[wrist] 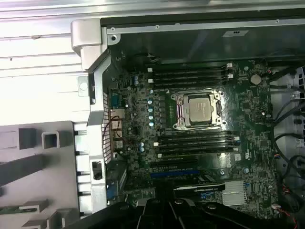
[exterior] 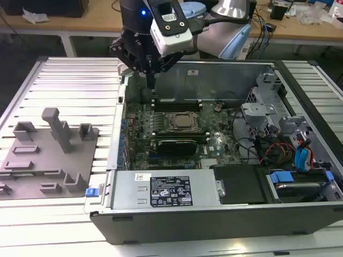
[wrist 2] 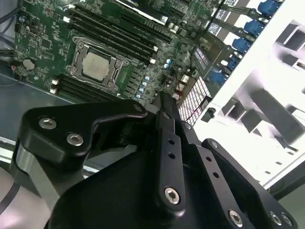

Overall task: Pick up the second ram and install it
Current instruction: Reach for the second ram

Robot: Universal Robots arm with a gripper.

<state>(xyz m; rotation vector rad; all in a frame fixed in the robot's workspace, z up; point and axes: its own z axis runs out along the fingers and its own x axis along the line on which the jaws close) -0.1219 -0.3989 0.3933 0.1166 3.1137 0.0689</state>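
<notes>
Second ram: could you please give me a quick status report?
Gripper above motherboard, jaws shut, nothing seen held. Second ram likely the green strip in grey fixture. No obstruction seen.

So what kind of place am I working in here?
Probably a robotics lab or workshop bench: an open desktop computer case lies on a slatted metal table, a grey fixture block sits beside it, and cluttered workbenches stand behind.

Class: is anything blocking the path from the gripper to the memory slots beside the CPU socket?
Nothing visible does. The gripper hangs over a corner of the open case, and the memory slots beside the CPU socket lie uncovered.
</notes>
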